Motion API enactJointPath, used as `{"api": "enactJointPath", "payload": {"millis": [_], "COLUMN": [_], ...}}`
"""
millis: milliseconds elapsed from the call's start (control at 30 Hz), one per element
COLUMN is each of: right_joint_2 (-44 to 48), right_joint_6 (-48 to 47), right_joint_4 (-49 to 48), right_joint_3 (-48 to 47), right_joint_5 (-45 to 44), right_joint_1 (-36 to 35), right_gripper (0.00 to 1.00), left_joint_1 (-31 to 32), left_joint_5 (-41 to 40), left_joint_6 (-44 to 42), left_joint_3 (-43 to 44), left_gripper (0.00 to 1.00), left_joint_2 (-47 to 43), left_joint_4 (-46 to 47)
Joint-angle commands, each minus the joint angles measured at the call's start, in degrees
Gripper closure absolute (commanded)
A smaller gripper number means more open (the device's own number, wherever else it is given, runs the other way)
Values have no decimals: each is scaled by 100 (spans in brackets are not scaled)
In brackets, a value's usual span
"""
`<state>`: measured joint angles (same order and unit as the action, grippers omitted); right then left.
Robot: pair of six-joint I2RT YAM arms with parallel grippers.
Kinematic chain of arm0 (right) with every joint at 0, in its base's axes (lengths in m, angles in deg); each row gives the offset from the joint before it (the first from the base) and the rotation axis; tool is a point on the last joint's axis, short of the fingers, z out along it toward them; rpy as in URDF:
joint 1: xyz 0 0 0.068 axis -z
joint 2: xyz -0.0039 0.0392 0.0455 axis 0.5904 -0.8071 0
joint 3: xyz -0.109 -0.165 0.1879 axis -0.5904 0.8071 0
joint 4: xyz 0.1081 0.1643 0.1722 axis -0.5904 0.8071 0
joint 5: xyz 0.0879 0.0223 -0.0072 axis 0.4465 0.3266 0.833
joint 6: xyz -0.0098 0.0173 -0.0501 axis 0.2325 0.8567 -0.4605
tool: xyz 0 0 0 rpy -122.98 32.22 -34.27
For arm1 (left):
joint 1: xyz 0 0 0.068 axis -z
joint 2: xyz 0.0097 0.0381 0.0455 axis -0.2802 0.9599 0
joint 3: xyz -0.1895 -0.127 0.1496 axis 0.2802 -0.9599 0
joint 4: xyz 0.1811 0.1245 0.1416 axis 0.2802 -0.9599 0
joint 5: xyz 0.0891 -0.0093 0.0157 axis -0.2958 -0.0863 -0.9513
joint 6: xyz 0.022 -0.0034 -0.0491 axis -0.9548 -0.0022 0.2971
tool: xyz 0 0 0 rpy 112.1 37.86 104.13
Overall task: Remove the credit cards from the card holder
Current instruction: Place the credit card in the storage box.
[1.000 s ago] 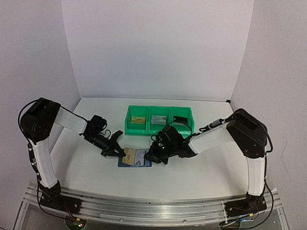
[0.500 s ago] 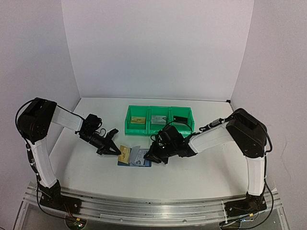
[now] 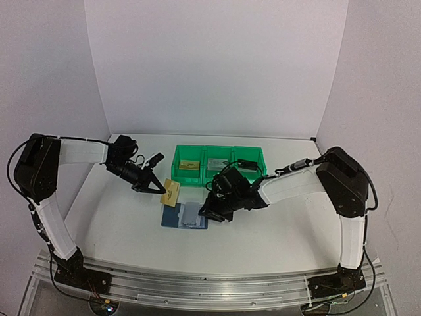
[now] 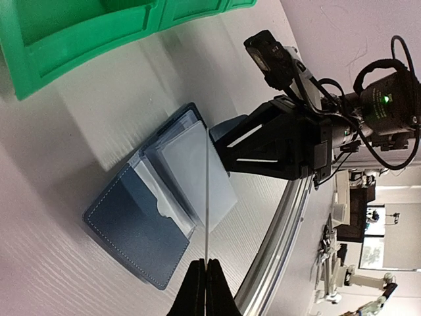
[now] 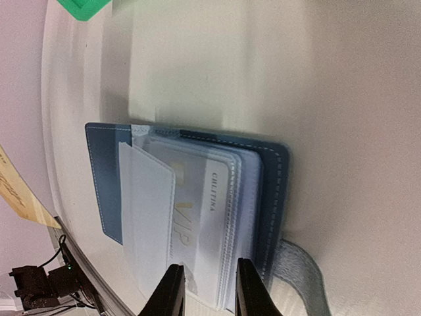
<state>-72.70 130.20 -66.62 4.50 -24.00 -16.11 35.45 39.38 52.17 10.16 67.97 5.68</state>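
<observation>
**Desk:** What does the left side show?

**Operator:** My left arm (image 3: 79, 153) rises from the table's near-left corner to a high elbow. From there the forearm runs almost level toward the middle. The left gripper (image 3: 158, 188) has its jaws pressed tight on a tan-gold card (image 3: 172, 193), which it holds clear of the table.

**Desk:** And the right?

**Operator:** My right arm (image 3: 289, 185) comes up from the near-right corner, elbow high, and the forearm slopes down toward the table's centre. The right gripper (image 3: 209, 212) sits low over the surface with its jaws parted.
</observation>
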Motion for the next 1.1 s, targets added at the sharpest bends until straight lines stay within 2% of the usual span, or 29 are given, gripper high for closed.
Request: {"api": "enactJointPath", "payload": {"millis": [0,133,267,400,467,567,633,733,833,900,967,1067], "right_joint_2": [722,1386,1916,1954,1827,1698,1701,1753,1833,1903,1958,2034], "right_joint_6": [-401,-991,-2385,-3993,-4257,-4178,-3956,-3567,-3147,-2859,-2594,-2182], "right_joint_4": [1099,1417,1410,1119,1069,1001,812,481,263,173,148,130], "right_joint_3": [-262,-246,-475,-1010,-1262,-1528,-1493,-1302,-1119,-954,-794,-552], "right_joint_5": [-768,-1368,-1598,-568,-242,-152,-64,107,93,-47,-302,-803], "right_joint_1": [99,194,204,202,208,223,269,352,466,553,597,611], "right_gripper": [73,67,50,38,37,36,36,36,36,36,36,36], "left_joint_1": [-24,-13,39,178,192,169,160,157,163,165,172,275], "left_joint_5": [-302,-426,-488,-371,-198,186,429,418,-150,-686,-1086,-1490], "left_joint_6": [-867,-1695,-2827,-3602,-3407,-2442,-1323,933,3011,4337,5292,6165], "left_joint_3": [567,1007,1517,1851,1929,1682,1217,454,-103,-304,-408,-206], "left_gripper": [100,100,100,100,100,100,100,100,100,100,100,100], "left_joint_2": [-343,-388,-418,-493,-541,-794,-1120,-1596,-1729,-1646,-1490,-1119], "left_joint_4": [-603,-1161,-1980,-2609,-2595,-1856,-880,944,2569,3278,3847,3922]}}
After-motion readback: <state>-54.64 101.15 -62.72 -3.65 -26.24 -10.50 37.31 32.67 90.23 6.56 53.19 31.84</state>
